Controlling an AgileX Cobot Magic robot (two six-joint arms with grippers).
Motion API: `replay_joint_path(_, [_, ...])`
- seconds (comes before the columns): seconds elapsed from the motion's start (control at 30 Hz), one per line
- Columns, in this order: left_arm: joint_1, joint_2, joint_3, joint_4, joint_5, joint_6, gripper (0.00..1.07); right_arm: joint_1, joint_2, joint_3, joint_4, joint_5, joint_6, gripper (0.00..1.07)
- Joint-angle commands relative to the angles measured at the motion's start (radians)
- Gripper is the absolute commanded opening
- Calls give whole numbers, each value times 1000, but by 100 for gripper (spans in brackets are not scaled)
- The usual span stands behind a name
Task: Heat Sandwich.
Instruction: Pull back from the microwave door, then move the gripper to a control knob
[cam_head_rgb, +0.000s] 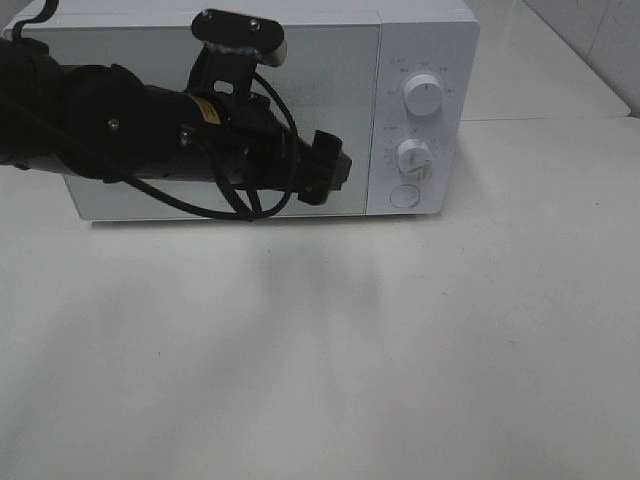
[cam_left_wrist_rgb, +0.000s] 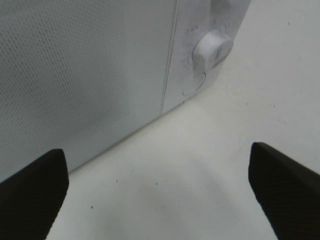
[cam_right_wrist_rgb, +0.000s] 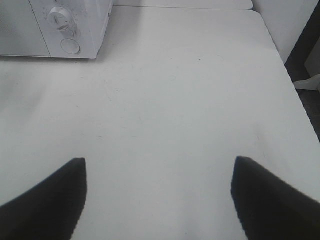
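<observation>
From high up, the black left arm (cam_head_rgb: 120, 125) hides much of the white box-shaped microwave oven (cam_head_rgb: 340, 70), whose door is shut. The sandwich cannot be seen in any view.

Left wrist: the left gripper (cam_left_wrist_rgb: 160, 192) is spread wide and empty.

Right wrist: the right gripper (cam_right_wrist_rgb: 159, 197) is wide and empty over the white table (cam_right_wrist_rgb: 190, 100).

Matte black arm (cam_head_rgb: 100, 125) — looped black cables (cam_head_rgb: 262, 195), yellow label (cam_head_rgb: 212, 112), screw-topped camera mount (cam_head_rgb: 240, 30) — black left hand (cam_head_rgb: 336, 168).

White microwave (cam_head_rgb: 340, 100), door closed, standing toward the far edge of a plain white worktop (cam_head_rgb: 320, 350). Control panel on its right side: upper dial (cam_head_rgb: 423, 97), lower dial (cam_head_rgb: 413, 155) beneath it, round button (cam_head_rgb: 403, 196) at the bottom.
</observation>
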Motion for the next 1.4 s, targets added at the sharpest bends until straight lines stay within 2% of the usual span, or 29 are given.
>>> replay_joint_path(0.03, [3, -36, 3, -4, 119, -5, 103, -6, -26, 1, 1, -10, -2, 76])
replay_joint_path(0.23, [3, -69, 3, 45, 268, -5, 103, -6, -26, 1, 1, -10, -2, 76])
replay_joint_path(0.33, [3, -108, 3, 81, 417, -5, 103, -6, -26, 1, 1, -10, -2, 76])
replay_joint_path(0.63, [12, -179, 3, 111, 647, -12, 103, -6, -26, 1, 1, -10, -2, 75])
replay_joint_path(0.7, [40, -196, 3, 100, 727, -40, 103, -6, -26, 1, 1, -10, -2, 75])
replay_joint_path(1.03, [169, -240, 3, 89, 879, -40, 103, -6, -26, 1, 1, -10, -2, 75])
replay_joint_path(1.13, [242, -252, 3, 90, 949, -40, 103, -6, -26, 1, 1, -10, -2, 75])
replay_joint_path(1.4, [369, -289, 4, 95, 1041, -40, 103, -6, -26, 1, 1, -10, -2, 75])
